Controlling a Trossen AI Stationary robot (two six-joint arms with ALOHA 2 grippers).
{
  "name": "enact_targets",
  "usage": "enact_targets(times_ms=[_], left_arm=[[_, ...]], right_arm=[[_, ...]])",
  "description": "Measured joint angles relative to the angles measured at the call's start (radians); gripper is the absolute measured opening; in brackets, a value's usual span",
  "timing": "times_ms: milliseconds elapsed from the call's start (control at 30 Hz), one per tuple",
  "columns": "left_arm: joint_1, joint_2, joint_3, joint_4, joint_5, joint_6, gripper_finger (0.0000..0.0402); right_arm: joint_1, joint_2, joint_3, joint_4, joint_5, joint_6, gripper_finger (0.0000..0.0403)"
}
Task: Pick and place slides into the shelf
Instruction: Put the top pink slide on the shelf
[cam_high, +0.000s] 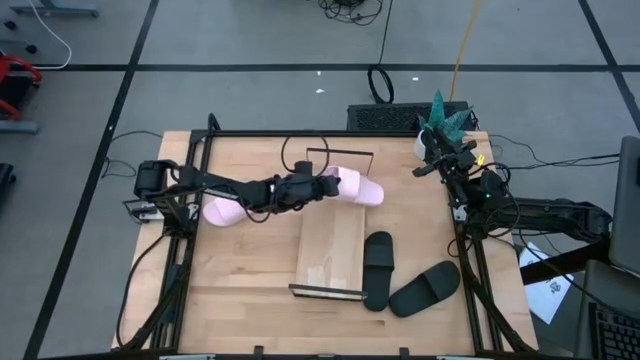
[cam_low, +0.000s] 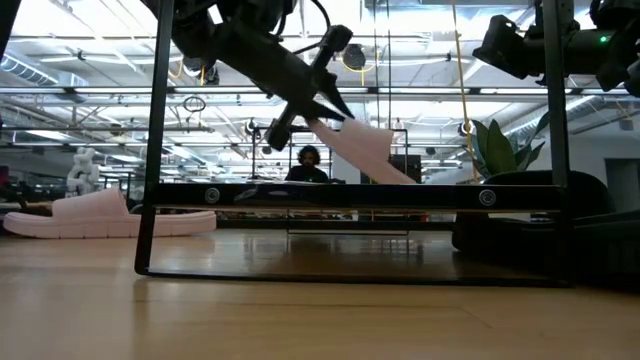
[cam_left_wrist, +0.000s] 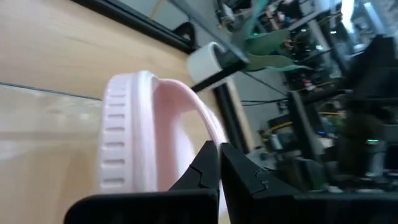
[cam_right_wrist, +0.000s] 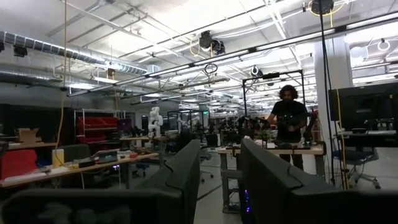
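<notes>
Left gripper (cam_high: 322, 185) is pinched shut on the edge of a pink slide (cam_high: 358, 188), holding it tilted and clear of the wood above the far end of the shelf (cam_high: 330, 250); in the left wrist view its fingers (cam_left_wrist: 208, 171) clamp the thin rim beside the ribbed sole (cam_left_wrist: 121, 143). The slide is pale pink with a wide strap and a grooved side. Its mate (cam_high: 226, 210) lies flat on the table near the left edge, under the left arm. The shelf, light planks with black wire frames at both ends, runs from near the table's far edge toward the near edge. Two black slides (cam_high: 377, 270) (cam_high: 425, 288) lie just right of it near the near edge, close together. Right gripper (cam_high: 440, 165) waits raised at the far right corner, fingers parted, holding nothing, beside a green plant (cam_high: 445, 115).
</notes>
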Motion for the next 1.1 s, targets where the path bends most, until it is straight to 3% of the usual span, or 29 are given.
enact_targets(times_ms=[567, 1100], left_arm=[[0.000, -0.001, 0.001, -0.176, -0.136, 0.023, 0.0000], [0.032, -0.002, 0.001, -0.241, -0.169, 0.041, 0.0000]], right_arm=[[0.000, 0.000, 0.000, 0.000, 0.000, 0.000, 0.0107], [0.000, 0.000, 0.000, 0.000, -0.001, 0.000, 0.0107]])
